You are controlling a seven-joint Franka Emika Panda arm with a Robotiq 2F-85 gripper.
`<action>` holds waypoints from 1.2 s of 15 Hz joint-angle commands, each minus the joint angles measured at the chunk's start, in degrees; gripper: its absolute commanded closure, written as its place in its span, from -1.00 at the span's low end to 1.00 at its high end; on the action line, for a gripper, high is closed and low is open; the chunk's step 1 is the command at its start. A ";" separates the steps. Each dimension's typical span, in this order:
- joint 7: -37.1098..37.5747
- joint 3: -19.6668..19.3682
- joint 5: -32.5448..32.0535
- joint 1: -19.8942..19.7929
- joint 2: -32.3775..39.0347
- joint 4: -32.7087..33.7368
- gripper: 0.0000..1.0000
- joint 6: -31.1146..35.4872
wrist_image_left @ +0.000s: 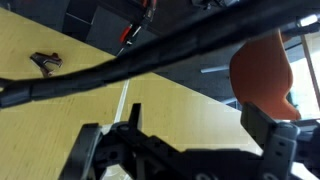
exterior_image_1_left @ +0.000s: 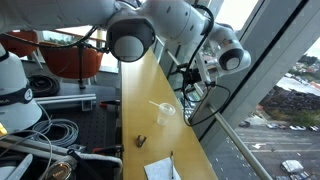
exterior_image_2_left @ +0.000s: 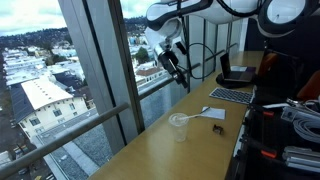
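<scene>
Open and empty, the end effector (exterior_image_2_left: 178, 72) hangs well above the clear plastic cup (exterior_image_2_left: 180, 127) standing on the worktop (exterior_image_2_left: 150, 150), so any descent should stay centred and avoid the white utensil (exterior_image_1_left: 155, 104) leaning out.

A long wooden counter (exterior_image_1_left: 140, 100) runs along a wall of full-height windows (exterior_image_2_left: 65, 60) set in dark metal frames (exterior_image_2_left: 117, 60). Daylight enters through the glass and lights the counter top evenly. Inside, a metal rail (exterior_image_1_left: 245, 150) follows the glazing. Beyond it are rooftops (exterior_image_2_left: 40, 95) and trees under a pale sky. Indoors, beside the counter: an orange chair (exterior_image_1_left: 70, 60), coiled cables (exterior_image_1_left: 60, 130), an open laptop (exterior_image_2_left: 238, 68).
</scene>
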 commanded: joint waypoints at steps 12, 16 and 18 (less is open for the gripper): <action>-21.90 -3.59 -14.38 -0.27 -5.75 -3.82 -1.00 0.42; -21.92 -3.61 -15.12 0.25 -7.79 -9.23 -1.00 1.57; -22.98 -3.39 -15.45 0.67 -9.00 -13.23 -1.00 2.89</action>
